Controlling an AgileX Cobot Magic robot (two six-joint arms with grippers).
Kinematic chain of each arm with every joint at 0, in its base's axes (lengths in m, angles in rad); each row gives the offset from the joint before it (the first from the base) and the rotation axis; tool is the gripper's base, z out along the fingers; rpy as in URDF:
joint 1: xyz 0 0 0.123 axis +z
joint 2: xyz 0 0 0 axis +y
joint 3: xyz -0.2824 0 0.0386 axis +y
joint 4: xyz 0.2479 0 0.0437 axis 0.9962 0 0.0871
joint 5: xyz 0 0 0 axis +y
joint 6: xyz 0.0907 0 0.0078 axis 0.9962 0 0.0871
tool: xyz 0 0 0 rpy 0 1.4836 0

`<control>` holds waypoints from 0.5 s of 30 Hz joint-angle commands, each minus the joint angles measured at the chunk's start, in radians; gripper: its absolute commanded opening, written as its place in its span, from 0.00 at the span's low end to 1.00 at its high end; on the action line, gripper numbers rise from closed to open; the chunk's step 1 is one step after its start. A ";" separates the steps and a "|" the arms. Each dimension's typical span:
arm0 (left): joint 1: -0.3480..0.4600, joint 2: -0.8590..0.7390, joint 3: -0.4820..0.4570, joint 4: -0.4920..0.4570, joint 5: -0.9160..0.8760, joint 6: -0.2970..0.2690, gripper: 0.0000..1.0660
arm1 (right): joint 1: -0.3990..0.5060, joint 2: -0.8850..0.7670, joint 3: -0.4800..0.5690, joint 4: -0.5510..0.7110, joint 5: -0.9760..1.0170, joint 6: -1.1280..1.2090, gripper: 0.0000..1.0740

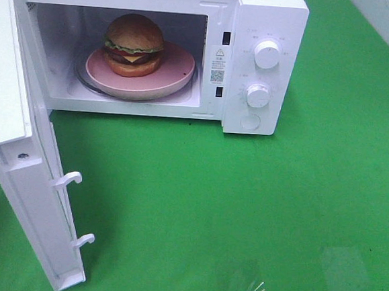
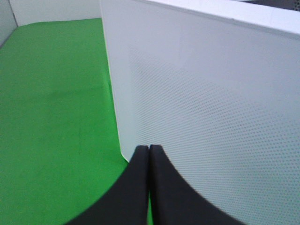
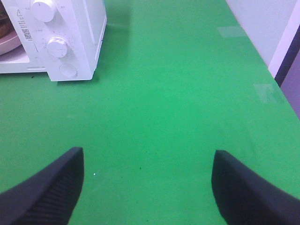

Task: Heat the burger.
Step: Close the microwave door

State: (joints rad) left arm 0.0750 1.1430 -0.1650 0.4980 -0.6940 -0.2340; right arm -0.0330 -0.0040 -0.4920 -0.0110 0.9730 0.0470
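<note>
The burger (image 1: 134, 43), with a glossy brown bun, green lettuce and yellow cheese, sits on a pink plate (image 1: 176, 73) inside the white microwave (image 1: 272, 17). The microwave door (image 1: 9, 104) hangs wide open to the left. Neither gripper shows in the exterior view. In the left wrist view my left gripper (image 2: 149, 149) is shut and empty, its tips close to the perforated outer face of the door (image 2: 211, 103). My right gripper (image 3: 149, 159) is open and empty over the green table, with the microwave's control panel (image 3: 61, 42) some way ahead of it.
Two knobs (image 1: 267, 55) (image 1: 258, 95) and a round button (image 1: 249, 121) sit on the microwave's right panel. Two latch hooks (image 1: 67, 178) stick out of the door's inner edge. A green cloth (image 1: 243, 210) covers the table. A white wall (image 3: 262, 23) borders the table's right side.
</note>
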 commanded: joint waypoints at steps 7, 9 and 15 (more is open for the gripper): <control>-0.003 0.090 -0.053 0.093 -0.073 -0.090 0.00 | -0.004 -0.027 0.002 -0.002 -0.017 -0.007 0.70; -0.003 0.108 -0.053 0.094 -0.095 -0.090 0.00 | -0.004 -0.027 0.002 -0.002 -0.017 -0.007 0.70; -0.026 0.127 -0.055 0.088 -0.125 -0.101 0.00 | -0.004 -0.027 0.002 -0.002 -0.017 -0.007 0.70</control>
State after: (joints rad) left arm 0.0550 1.2710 -0.2130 0.5880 -0.7910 -0.3230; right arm -0.0330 -0.0040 -0.4920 -0.0110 0.9730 0.0470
